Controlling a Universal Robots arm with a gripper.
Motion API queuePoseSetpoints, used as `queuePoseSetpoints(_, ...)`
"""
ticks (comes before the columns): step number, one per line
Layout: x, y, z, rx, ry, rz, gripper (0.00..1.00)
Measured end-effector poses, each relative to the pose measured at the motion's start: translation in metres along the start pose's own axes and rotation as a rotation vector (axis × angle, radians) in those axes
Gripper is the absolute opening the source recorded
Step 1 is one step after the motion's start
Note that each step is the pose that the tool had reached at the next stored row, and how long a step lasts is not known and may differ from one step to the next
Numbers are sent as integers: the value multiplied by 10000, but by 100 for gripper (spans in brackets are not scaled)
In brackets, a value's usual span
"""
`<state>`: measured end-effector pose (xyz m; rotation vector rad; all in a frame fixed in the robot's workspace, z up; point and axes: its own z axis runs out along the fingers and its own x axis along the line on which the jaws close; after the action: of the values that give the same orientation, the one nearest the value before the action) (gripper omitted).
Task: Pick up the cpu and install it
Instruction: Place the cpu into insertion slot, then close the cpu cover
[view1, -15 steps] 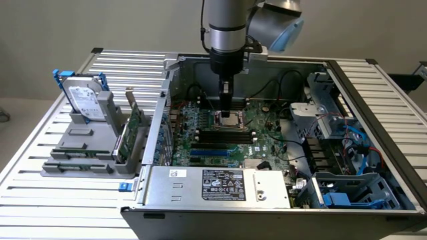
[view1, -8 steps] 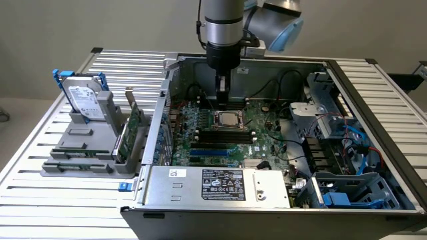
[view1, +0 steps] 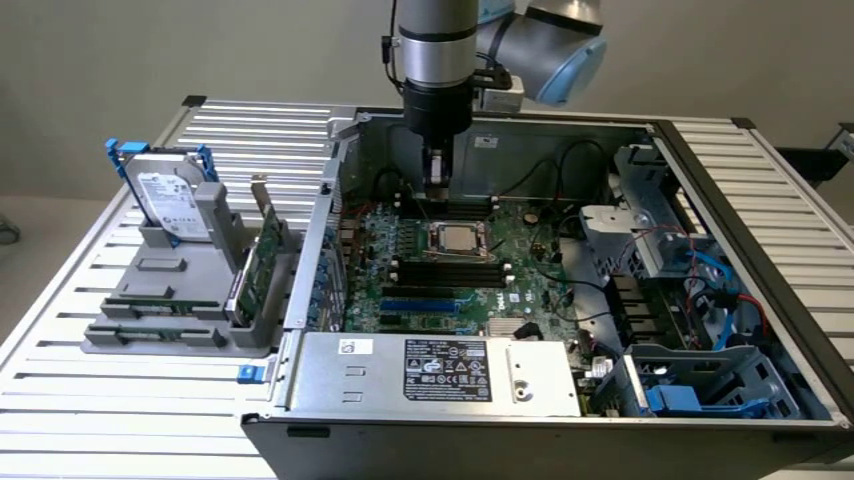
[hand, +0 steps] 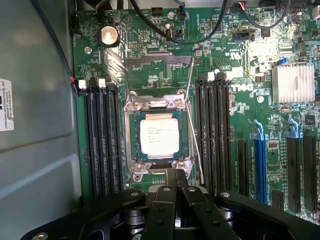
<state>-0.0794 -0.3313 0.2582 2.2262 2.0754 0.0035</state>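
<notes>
Gripper (hand: 175, 173): closed narrow, fingertips pressed together, hanging vertical, low inside open computer case (view1: 747, 170). Tips at edge of socket frame (hand: 134, 176); contact with frame not clear. Cpu (hand: 159, 136): flat in socket on green motherboard (hand: 250, 65), silver top up, apart from fingertips, not gripped. Black memory slots (hand: 102, 140) flanking socket on both sides. Silver finned heatsink (hand: 292, 82) farther out on board. Outside case, at exterior view's left: hard drive (view1: 174, 200) upright in grey rack (view1: 160, 310).
</notes>
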Motion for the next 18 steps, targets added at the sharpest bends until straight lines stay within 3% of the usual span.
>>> queuePoseSetpoints(11,-3,5,-12,3,12,12,11)
queuePoseSetpoints(18,-59,135,-76,18,113,18,11)
